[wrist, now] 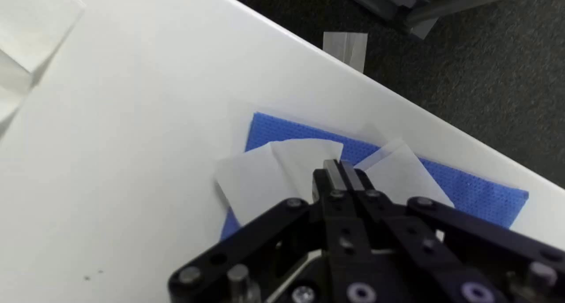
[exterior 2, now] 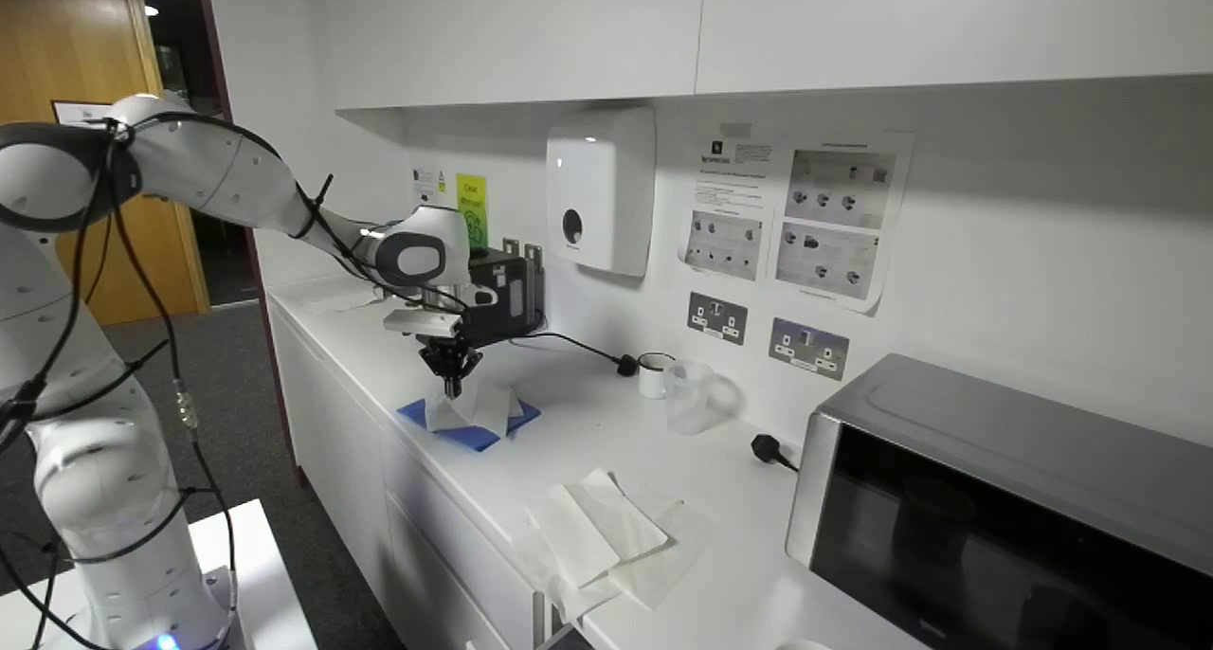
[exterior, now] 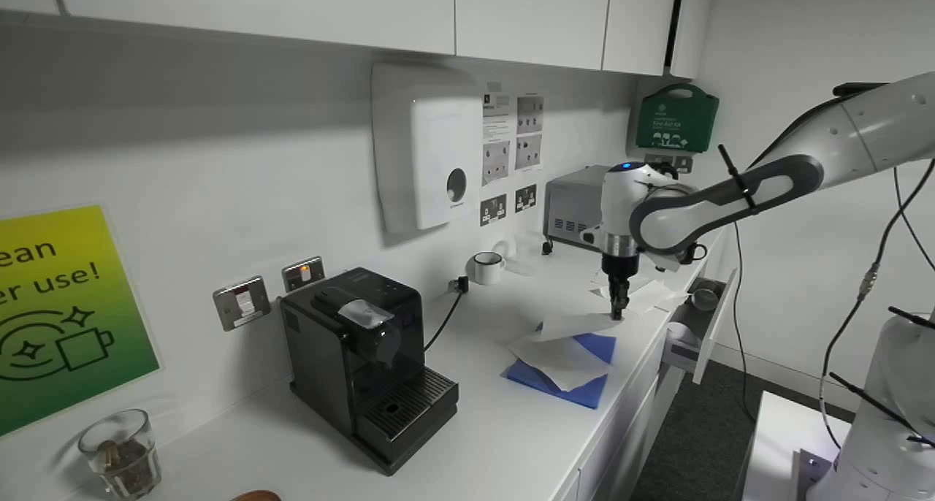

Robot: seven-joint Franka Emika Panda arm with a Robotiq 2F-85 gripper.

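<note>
Over the glossy white tabletop (wrist: 145, 130), the black two-fingered tool (wrist: 339, 162), jaws together, seemingly pinches a creased white paper sheet (wrist: 260, 179) spread toward its nine o'clock in wrist view; slow motion should prevent tearing.

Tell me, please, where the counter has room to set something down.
Bare counter lies between the black coffee machine and the blue cloth, and between that cloth and the paper towels. It is crowded on the cloth, where the closed hand meets white paper, and around the white mug and clear container.
</note>
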